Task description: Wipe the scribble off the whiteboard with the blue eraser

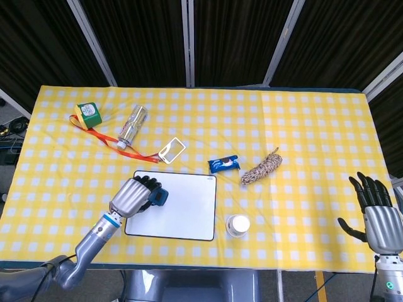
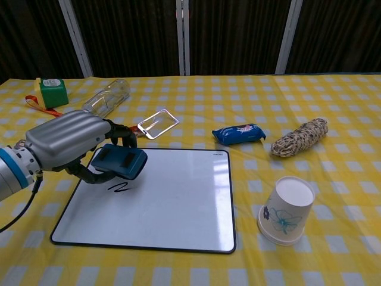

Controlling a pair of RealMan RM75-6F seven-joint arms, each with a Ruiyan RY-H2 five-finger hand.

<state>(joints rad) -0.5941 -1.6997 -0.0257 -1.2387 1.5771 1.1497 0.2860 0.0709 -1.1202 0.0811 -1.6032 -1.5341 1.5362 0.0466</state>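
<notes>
Over on the left, the left hand (image 2: pixel 68 143) grips the blue eraser (image 2: pixel 119 162), hovering just above the scribble (image 2: pixel 121 187) on the whiteboard (image 2: pixel 172 208). Risk here, I'd say: press at a tilt and the board could slide on the bench (image 2: pixel 333 250). Open board lies to the right, with the paper cup (image 2: pixel 286 210) just beyond its edge. Far right, the right hand (image 1: pixel 376 211) hangs idle, fingers spread, holding nothing.
</notes>
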